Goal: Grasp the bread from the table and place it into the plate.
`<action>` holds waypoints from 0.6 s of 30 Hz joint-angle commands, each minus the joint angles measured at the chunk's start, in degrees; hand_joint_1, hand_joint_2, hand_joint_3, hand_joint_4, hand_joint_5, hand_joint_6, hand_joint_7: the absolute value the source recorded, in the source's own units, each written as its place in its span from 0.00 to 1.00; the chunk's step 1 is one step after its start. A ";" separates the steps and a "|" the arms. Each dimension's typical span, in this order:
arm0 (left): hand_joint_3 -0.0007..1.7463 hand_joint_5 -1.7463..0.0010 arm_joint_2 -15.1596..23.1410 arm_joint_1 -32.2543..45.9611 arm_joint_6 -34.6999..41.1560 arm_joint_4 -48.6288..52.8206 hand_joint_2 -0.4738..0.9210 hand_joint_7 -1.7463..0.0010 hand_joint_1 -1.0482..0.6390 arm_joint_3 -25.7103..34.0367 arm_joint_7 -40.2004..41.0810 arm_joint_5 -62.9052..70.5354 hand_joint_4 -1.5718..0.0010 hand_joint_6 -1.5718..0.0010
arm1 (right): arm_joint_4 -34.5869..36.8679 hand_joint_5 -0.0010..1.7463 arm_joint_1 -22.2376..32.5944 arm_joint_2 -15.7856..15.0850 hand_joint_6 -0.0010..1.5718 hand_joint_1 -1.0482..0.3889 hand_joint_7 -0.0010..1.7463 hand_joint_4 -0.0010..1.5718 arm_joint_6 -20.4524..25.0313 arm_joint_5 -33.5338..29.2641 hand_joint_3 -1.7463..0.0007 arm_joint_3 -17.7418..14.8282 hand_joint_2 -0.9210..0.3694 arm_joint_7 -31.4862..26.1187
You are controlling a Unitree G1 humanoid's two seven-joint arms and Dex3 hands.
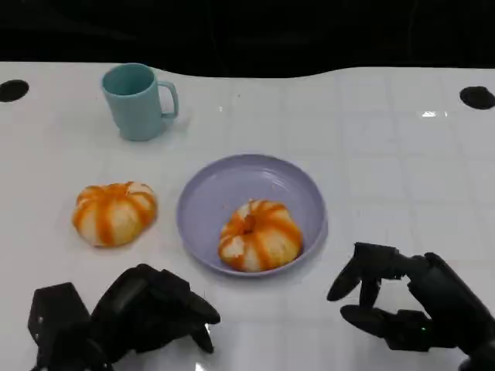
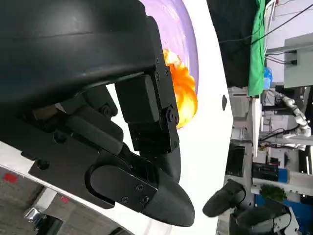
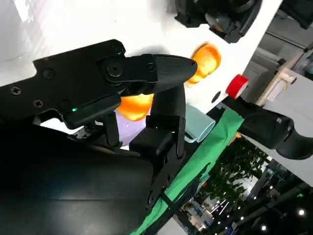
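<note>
Already one orange-striped round bread bun [image 1: 260,236] sits in the lavender plastic plate [image 1: 209,193], the other [image 1: 114,212] on the white desk [image 1: 387,139], both hands empty: left hand [image 1: 147,309] curled, right hand [image 1: 394,297] released.

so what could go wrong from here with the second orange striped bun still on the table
The lavender plate already holds one orange-striped bun off to one side, so the bun left on the white table may land on it or roll off the rim. The teal mug stands just behind that bun and could be knocked by the left hand.
</note>
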 commanded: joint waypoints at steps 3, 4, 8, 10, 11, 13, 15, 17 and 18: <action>0.00 0.47 1.21 -0.06 0.24 -0.22 0.96 0.98 0.00 0.12 0.68 0.13 0.19 0.00 | 2.10 1.00 1.60 1.08 0.42 0.40 0.94 0.50 -3.89 1.66 0.79 -1.56 0.00 1.41; 0.00 0.48 1.21 -0.06 0.24 -0.22 0.96 0.98 0.00 0.12 0.68 0.13 0.19 0.00 | 2.22 1.00 1.59 1.20 0.42 0.40 0.94 0.50 -4.04 1.63 0.79 -1.69 0.00 1.55; 0.00 0.48 1.17 -0.14 0.71 -0.27 0.96 0.98 0.00 0.29 0.59 -0.22 0.19 0.00 | 5.22 1.00 1.33 2.30 0.42 0.39 0.98 0.51 -6.23 1.61 0.79 -2.41 0.00 1.02; 0.00 0.48 1.14 -0.19 1.30 -0.34 0.95 0.97 0.00 0.44 0.42 -0.56 0.20 0.00 | 7.18 1.00 1.01 3.00 0.44 0.39 1.00 0.53 -7.80 1.67 0.79 -2.87 0.00 0.78; 0.00 0.48 1.22 -0.22 1.07 -0.27 0.95 0.97 0.00 0.42 0.50 -0.42 0.19 0.00 | 8.10 1.00 0.73 3.26 0.44 0.39 1.00 0.53 -8.71 1.87 0.79 -3.11 0.00 0.90; 0.00 0.48 1.29 -0.26 0.84 -0.20 0.95 0.97 0.00 0.41 0.61 -0.29 0.19 0.00 | 9.87 1.00 0.08 3.69 0.45 0.39 1.00 0.55 -10.43 2.21 0.79 -3.54 0.00 1.20; 0.00 0.48 1.28 -0.31 0.91 -0.15 0.95 0.97 0.00 0.49 0.69 -0.35 0.19 0.00 | 11.67 1.00 -0.68 4.01 0.47 0.39 1.00 0.57 -11.88 2.56 0.79 -3.88 0.00 1.62; 0.00 0.48 1.35 -0.42 0.69 0.09 0.95 0.97 0.00 0.49 0.89 -0.16 0.19 0.00 | 13.05 1.00 -1.30 4.24 0.47 0.39 1.00 0.57 -12.70 2.91 0.79 -4.07 0.00 2.10; 0.00 0.48 1.44 -0.54 0.47 0.35 0.95 0.97 0.00 0.48 1.02 0.02 0.19 0.00 | 13.55 1.00 -1.57 4.32 0.47 0.39 1.00 0.57 -12.91 2.88 0.79 -4.13 0.00 2.23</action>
